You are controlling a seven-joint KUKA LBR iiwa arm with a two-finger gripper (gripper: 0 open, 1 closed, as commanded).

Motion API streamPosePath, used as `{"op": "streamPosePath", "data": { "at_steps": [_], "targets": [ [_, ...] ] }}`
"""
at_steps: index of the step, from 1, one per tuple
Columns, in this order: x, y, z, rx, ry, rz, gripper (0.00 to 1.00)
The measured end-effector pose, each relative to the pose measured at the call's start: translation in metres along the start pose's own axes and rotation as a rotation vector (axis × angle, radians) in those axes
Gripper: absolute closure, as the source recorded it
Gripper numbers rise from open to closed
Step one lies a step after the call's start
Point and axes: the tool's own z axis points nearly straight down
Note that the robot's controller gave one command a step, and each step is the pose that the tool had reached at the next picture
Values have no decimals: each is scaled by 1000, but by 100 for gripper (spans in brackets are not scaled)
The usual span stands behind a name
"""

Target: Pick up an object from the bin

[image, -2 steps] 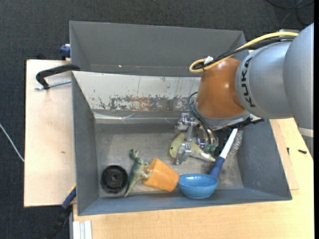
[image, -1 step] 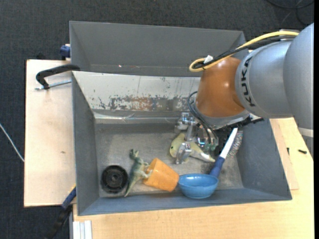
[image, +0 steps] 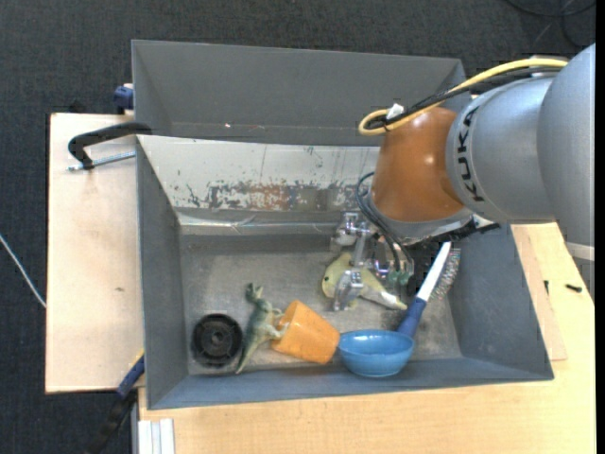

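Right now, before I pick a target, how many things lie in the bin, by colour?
Black: 1, disc
Green: 1, toy dinosaur
Orange: 1, cup
Blue: 2, bowl and brush
Pale yellow: 1, thing at the gripper
Total: 6 in sight

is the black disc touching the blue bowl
No, a green dinosaur and orange cup separate the black disc from the blue bowl.

Shines evenly from above, glares pale off the back wall of the bin [image: 284, 173], drops a soft shadow beneath the arm [image: 529, 149], leaves the surrounding carpet [image: 57, 26] dark.
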Motion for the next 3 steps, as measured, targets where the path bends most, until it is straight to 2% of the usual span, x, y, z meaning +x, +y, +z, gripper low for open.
{"op": "streamPosePath", "data": {
  "at_steps": [1,2,3],
  "targets": [
    [-1,0,-1,0,0,0,0],
    [-2,0,-1,0,-1,0,100],
    [-4,1,-31,-1,-3,0,100]
  ]
}}
